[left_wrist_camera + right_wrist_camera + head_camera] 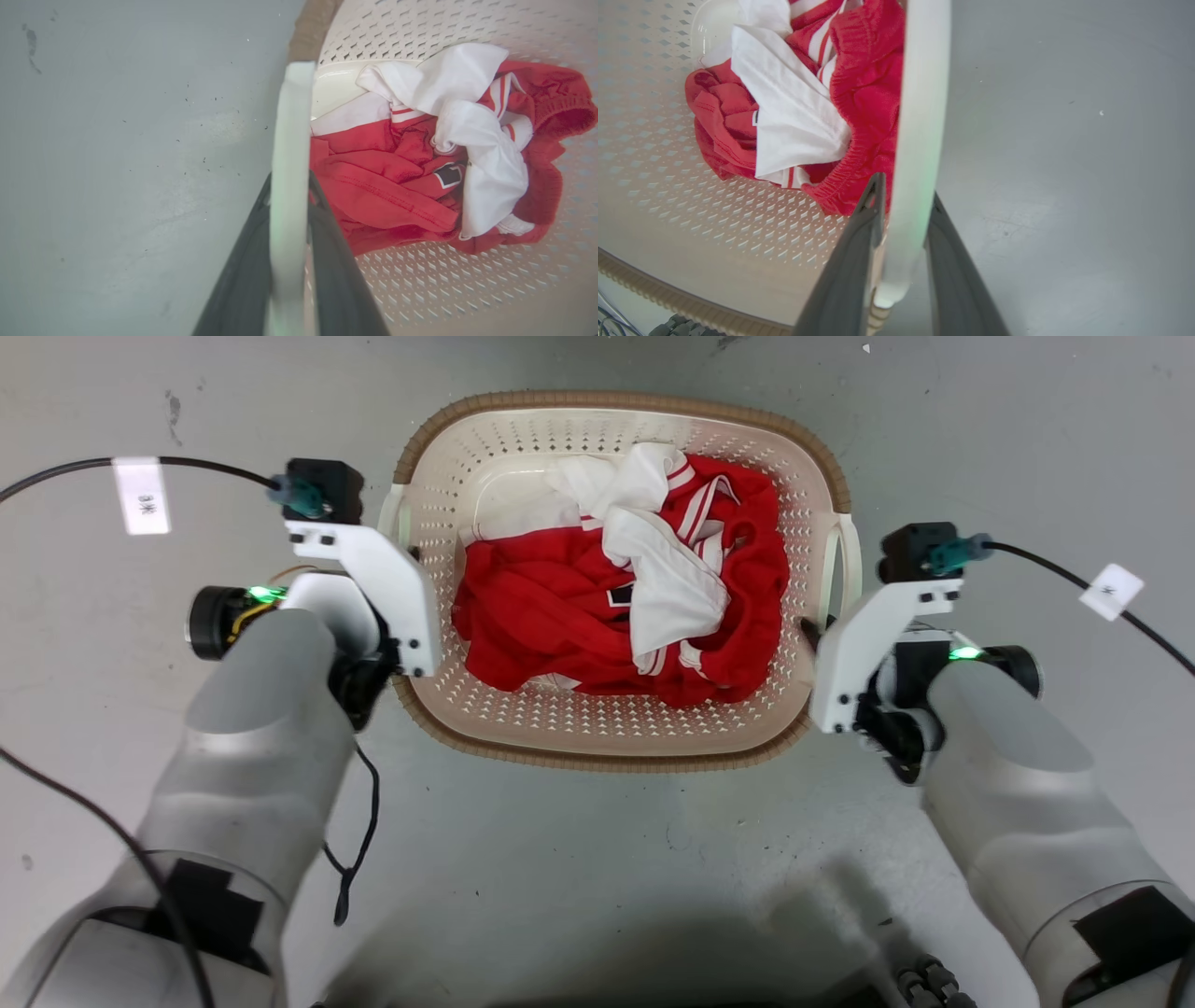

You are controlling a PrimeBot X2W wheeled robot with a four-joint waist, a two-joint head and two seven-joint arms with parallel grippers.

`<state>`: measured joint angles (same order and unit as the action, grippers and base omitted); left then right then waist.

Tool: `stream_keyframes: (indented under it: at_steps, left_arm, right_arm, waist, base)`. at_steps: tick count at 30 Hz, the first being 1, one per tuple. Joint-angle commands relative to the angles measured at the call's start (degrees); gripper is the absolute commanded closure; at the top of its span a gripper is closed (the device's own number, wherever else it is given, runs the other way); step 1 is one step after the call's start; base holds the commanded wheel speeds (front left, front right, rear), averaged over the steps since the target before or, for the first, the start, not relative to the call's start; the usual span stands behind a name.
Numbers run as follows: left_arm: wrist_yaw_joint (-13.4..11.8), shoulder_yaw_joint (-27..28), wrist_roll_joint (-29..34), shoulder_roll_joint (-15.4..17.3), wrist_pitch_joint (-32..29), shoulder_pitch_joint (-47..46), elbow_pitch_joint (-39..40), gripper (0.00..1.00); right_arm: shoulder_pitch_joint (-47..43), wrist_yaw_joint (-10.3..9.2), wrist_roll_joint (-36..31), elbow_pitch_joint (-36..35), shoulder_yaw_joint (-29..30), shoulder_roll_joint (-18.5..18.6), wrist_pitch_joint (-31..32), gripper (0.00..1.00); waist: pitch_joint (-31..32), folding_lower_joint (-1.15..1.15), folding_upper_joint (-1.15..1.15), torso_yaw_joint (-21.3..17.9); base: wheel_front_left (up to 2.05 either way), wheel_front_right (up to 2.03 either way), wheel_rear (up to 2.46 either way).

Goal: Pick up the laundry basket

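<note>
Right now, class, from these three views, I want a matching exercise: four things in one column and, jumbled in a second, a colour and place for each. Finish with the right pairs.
Column one
1. rim
2. left handle
3. clothes
4. floor

Column two
A. red and white, heaped inside the laundry basket
B. grey, under the basket
C. brown, woven look, round the basket's top
D. white, between the jaws of the left gripper

Pairs: 1-C, 2-D, 3-A, 4-B
</note>
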<state>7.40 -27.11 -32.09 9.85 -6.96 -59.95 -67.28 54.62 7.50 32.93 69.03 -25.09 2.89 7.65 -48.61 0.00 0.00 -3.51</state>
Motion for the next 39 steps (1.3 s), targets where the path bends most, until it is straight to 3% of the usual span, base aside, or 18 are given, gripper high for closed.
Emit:
stream_keyframes:
  at_steps: [1, 16, 30, 39]
  left_arm:
    - [0.2, -0.7, -0.8, 0.2, -0.2, -0.2, 0.4, 1.00]
    - [0.2, -7.3, -7.6, -0.5, -3.7, 2.0, 0.3, 1.00]
    - [0.4, -9.8, -14.9, -4.4, -12.8, 9.9, -3.3, 1.00]
    - [0.4, -11.3, -17.5, -4.0, -18.2, 12.3, -3.8, 1.00]
  right_arm:
    - [0.9, 0.09, 0.8, -0.1, -0.7, 0.0, -0.1, 1.00]
    - [-0.2, 0.33, 5.3, 1.0, -6.3, -0.6, 0.1, 1.00]
    - [-7.0, 0.35, 10.3, 0.7, -11.5, -0.4, 10.3, 1.00]
    - [-9.9, 0.36, 14.7, 0.1, -13.2, 1.0, 17.7, 1.00]
  waist:
    - [-0.1, 0.00, 0.00, 0.0]
    - [3.2, 0.00, 0.00, 0.9]
    - [20.9, 0.00, 0.00, 2.3]
    - [30.2, 0.00, 0.00, 2.5]
  base:
    - [0.00, 0.00, 0.00]
    - [0.00, 0.00, 0.00]
    - [0.00, 0.00, 0.00]
    - [0.00, 0.00, 0.00]
